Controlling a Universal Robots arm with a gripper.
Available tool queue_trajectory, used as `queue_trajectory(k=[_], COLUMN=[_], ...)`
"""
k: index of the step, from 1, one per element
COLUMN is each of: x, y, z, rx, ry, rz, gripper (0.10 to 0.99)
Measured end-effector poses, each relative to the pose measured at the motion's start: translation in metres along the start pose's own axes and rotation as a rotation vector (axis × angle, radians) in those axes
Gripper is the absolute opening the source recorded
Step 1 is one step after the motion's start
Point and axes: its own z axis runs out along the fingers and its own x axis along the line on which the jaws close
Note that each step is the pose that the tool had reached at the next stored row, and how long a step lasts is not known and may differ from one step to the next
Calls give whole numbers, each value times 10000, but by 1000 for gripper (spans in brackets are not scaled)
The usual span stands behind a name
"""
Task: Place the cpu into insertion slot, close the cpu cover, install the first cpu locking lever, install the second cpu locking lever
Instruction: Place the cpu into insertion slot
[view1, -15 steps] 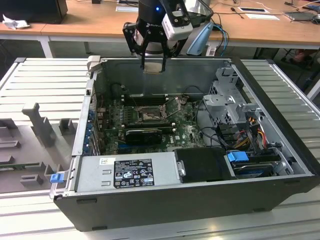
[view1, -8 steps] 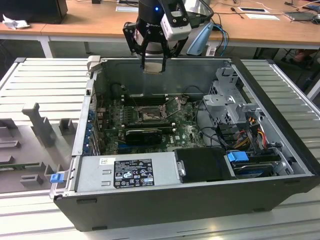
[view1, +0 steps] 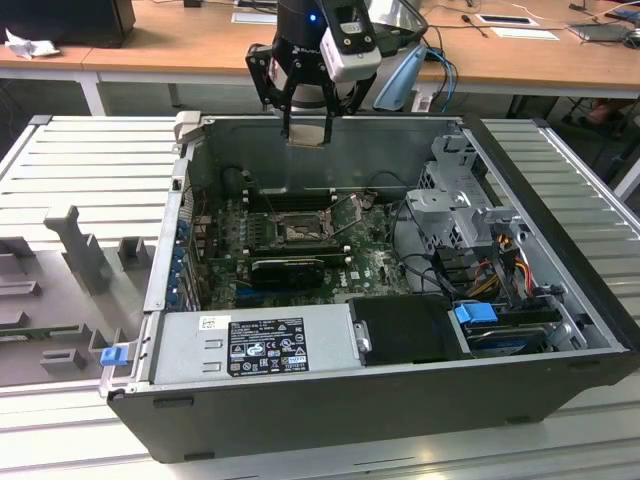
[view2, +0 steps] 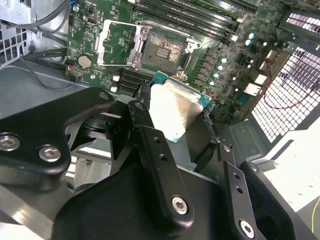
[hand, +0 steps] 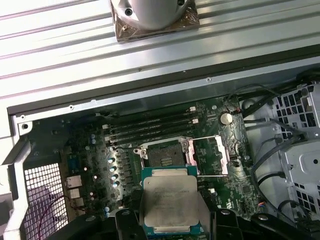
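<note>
My black gripper (view1: 306, 122) is clamped on the flat silver-topped cpu (hand: 168, 202). Dark-rimmed square insertion slot (hand: 164, 153) sits well below it, grey cpu cover (hand: 207, 156) open alongside.

The cpu (hand: 169, 202), held between the gripper's (view2: 172, 112) matt black metal fingers (view2: 150, 145), has a dull, pale silver metal top. Below the gripper, the insertion slot (hand: 164, 152) has a brownish-gold contact field inside a dark metal rim. Beside it, the cpu cover (hand: 207, 156) is bare silvery metal.
</note>
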Motion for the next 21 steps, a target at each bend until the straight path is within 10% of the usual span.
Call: queue_trajectory(k=[21], x=[0], y=[0], z=[1], rx=[-25], ry=[-105], rz=[1186], gripper=[525])
